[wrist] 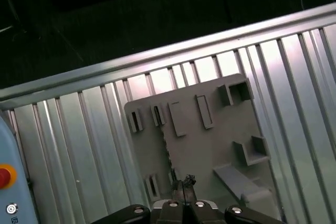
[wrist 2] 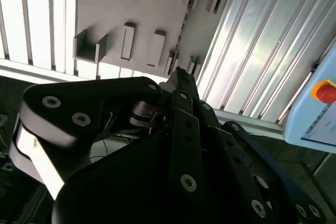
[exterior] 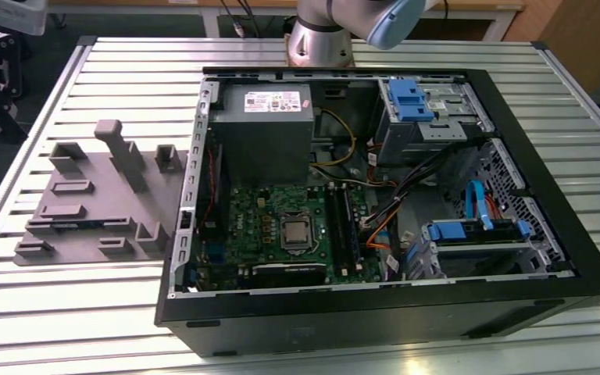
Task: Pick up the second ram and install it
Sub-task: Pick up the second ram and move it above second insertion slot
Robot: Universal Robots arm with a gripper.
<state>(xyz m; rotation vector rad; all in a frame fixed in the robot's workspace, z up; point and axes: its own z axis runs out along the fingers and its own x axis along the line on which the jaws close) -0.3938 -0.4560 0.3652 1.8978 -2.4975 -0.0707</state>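
Observation:
The second ram (exterior: 81, 227) stands on edge in a slot of the grey holder tray (exterior: 123, 195), at the exterior view's left of the open computer case (exterior: 383, 312). Both wrist views look down on it as a thin dark strip (wrist 2: 181, 30) (wrist: 169, 150) across the tray (wrist 2: 147, 9) (wrist: 210, 145). My gripper (wrist 2: 181, 74) (wrist: 184, 181) hangs well above the tray, over the strip's end, its black fingers drawn together with nothing between them. The black memory slots (exterior: 337, 226) lie on the green motherboard (exterior: 269, 234) inside the case.
The case holds a grey power supply (exterior: 263, 129), blue drive brackets (exterior: 412, 100) and loose cables (exterior: 415, 183). A light-blue box with a red button (wrist 2: 325, 92) (wrist: 2, 176) sits on the slatted metal table (exterior: 71, 312). The arm's base (exterior: 319, 43) stands behind the case.

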